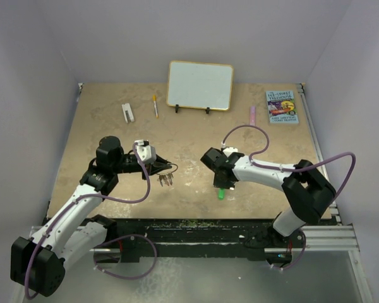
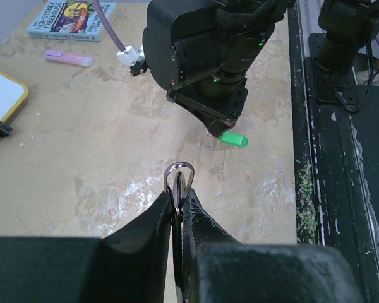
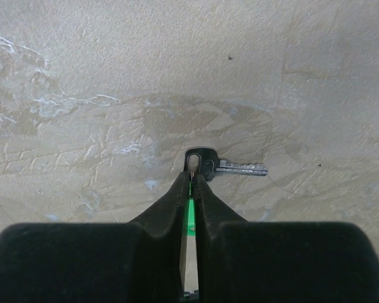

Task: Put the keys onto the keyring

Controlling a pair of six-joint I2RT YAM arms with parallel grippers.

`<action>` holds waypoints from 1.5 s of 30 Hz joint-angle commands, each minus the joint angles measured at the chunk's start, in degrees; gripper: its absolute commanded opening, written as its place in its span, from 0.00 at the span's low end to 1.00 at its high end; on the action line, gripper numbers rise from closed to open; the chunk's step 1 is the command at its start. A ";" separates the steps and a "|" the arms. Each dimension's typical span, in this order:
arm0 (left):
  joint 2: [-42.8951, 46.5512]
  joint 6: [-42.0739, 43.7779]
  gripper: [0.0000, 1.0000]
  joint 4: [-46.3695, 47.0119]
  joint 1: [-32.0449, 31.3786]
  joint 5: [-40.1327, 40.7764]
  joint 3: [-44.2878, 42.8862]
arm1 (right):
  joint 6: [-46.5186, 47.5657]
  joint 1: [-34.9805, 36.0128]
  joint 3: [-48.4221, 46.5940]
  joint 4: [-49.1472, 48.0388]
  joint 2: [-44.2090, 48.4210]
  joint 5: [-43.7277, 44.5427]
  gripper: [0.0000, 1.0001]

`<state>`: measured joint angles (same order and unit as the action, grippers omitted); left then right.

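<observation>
My left tool (image 2: 179, 197) is clenched on the keyring (image 2: 179, 172). Its two fingers press the thin silver wire between them, and only the rounded top of the ring stands out beyond the tips. In the top view some small keys (image 1: 167, 179) hang from this ring just beside the tool, over the bench (image 1: 114, 136). Their tags I cannot make out there.

My right tool (image 3: 192, 180) is closed too, and it is just over one single key (image 3: 240, 168), not holding it. The head of this key shows just past the fingertips, and the toothed blade points to the right, flat over the bench surface. Whether it touches the bench, I cannot tell. A green tag (image 2: 234, 139) sticks out under the same tool, and green shows also in the narrow gap between its fingers.

The two tools face each other near the middle of the bench, and the single key and the keyring are apart.

At the far side stand a white framed board (image 1: 199, 85), with a yellow pen (image 1: 155, 105) to its left and a book (image 1: 282, 106) to its right.
</observation>
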<state>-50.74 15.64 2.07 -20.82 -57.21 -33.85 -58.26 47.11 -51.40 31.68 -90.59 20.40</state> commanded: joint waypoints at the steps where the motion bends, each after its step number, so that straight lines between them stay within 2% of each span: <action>1: 1.10 0.69 0.04 2.45 -0.29 -0.97 -0.06 | 0.25 -0.22 -1.70 3.46 2.58 2.70 0.12; 7: 1.06 0.68 0.04 2.29 -0.29 -1.13 -0.30 | 0.27 -0.27 -2.70 4.65 2.11 2.68 0.14; 15: 1.17 0.71 0.05 1.97 -0.34 -1.21 -0.29 | 0.77 -0.24 -1.87 3.52 1.87 2.50 0.09; 22: 1.09 0.49 0.04 2.35 -0.21 -1.05 -0.12 | 1.33 -0.21 -2.05 3.04 1.93 2.30 0.00; 28: 1.17 0.74 0.04 2.33 -0.27 -0.80 -0.09 | 2.23 -0.26 -1.80 2.32 3.58 2.51 0.00; 33: 1.10 2.36 0.04 1.37 -0.28 0.55 -1.11 | 7.26 -0.27 -0.24 -2.51 10.30 1.90 0.00; 39: 0.82 9.25 0.04 -7.81 -0.36 4.43 -7.57 | 16.19 -0.22 1.42 -11.59 26.02 -6.73 0.00; 45: -0.65 9.90 0.05 -11.90 -0.43 6.76 -12.16 | 18.96 1.04 -2.16 -13.92 32.72 -13.26 0.00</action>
<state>-50.94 23.38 -8.12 -20.82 -51.94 -41.43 -43.29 47.24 -50.52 21.82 -60.07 12.21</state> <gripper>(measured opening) 0.129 0.004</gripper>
